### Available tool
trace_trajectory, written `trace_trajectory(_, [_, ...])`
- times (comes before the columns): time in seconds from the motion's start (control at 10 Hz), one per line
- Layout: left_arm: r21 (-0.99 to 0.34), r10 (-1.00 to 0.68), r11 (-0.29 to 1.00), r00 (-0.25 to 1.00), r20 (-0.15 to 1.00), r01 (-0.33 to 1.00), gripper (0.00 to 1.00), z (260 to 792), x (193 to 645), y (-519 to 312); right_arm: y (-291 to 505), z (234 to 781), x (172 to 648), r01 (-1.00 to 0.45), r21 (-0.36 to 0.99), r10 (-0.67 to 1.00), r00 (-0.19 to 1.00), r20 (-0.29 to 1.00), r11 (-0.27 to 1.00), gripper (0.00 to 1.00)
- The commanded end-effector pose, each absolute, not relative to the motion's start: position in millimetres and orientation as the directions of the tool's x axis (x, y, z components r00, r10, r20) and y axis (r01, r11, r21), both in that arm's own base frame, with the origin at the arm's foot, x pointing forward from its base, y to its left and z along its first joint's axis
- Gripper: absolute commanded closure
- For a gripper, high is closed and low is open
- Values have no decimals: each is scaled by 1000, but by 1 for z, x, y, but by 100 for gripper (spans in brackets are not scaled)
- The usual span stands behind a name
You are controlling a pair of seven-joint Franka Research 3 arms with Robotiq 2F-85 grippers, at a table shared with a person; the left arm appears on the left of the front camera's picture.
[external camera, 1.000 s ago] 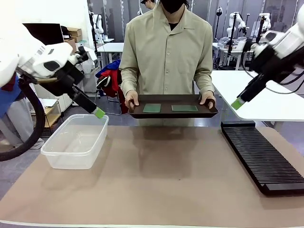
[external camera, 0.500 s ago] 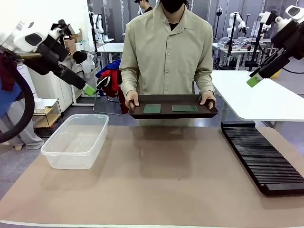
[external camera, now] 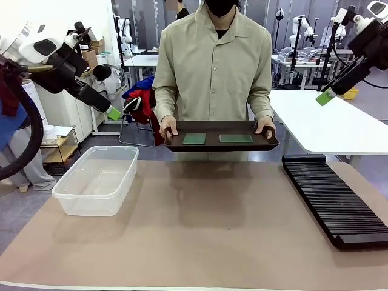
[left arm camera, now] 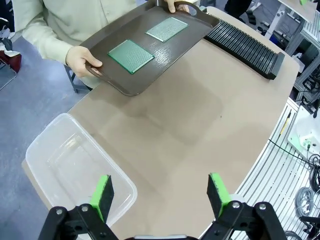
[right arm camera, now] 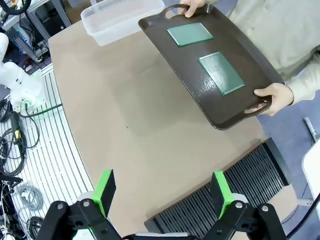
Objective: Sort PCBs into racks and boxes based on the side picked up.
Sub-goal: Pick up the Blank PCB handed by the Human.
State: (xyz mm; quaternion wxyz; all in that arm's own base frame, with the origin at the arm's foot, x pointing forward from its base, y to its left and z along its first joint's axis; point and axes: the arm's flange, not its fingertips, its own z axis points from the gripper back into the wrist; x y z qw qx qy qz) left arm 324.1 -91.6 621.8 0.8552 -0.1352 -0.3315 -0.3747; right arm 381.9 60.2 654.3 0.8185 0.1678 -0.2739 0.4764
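**Bench** (external camera: 212, 242): brown top. Its near edge shows just above the bottom of the front view.

**Left pincer** (left arm camera: 160, 192): jaws wide apart with nothing between the green pads. It is raised high over the bench's left end, above the tub (external camera: 97, 179).

**Right pincer** (right arm camera: 163, 192): jaws also wide apart and empty. It is raised well above the rack (external camera: 333, 200).

**Arms:** in the front view each arm is cut off by the side edge of the picture.

**Tub:** clear plastic, standing on the bench at left. The bench shows through its walls.

**Rack:** black and slotted, lying on the bench at right and running from near to far. Its near right corner reaches the edge of the front view.

**Tray** (external camera: 221, 144): dark brown. The person's hands (external camera: 168, 127) hold it by both end handles at the far edge of the bench, clear of the surface. The fingers curl under the handles and are partly hidden.

**PCBs:** the first PCB (external camera: 194, 138) lies flat on the tray toward the tub side. The second PCB (external camera: 236, 138) lies flat toward the rack side. They sit side by side without touching.

**Markings:** any print on the boards is too small to read. I cannot tell which face of either board is up.
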Motion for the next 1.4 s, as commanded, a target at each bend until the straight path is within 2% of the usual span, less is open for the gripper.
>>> trace_trajectory(0.0, [1,-543,675,495,678,738,0,622,325,-88,59,653,381,-878,21,690,391,610,479,0])
trace_trajectory(0.4, [15,-548,684,501,669,729,0,622,325,-90,61,654,382,-872,13,689,396,607,489,0])
trace_trajectory(0.9, [-34,-569,562,417,709,826,0,643,330,-90,53,668,387,-862,35,670,418,614,506,0])
trace_trajectory(1.3, [19,-571,563,373,731,826,0,660,330,-94,47,672,393,-861,36,652,411,637,507,0])
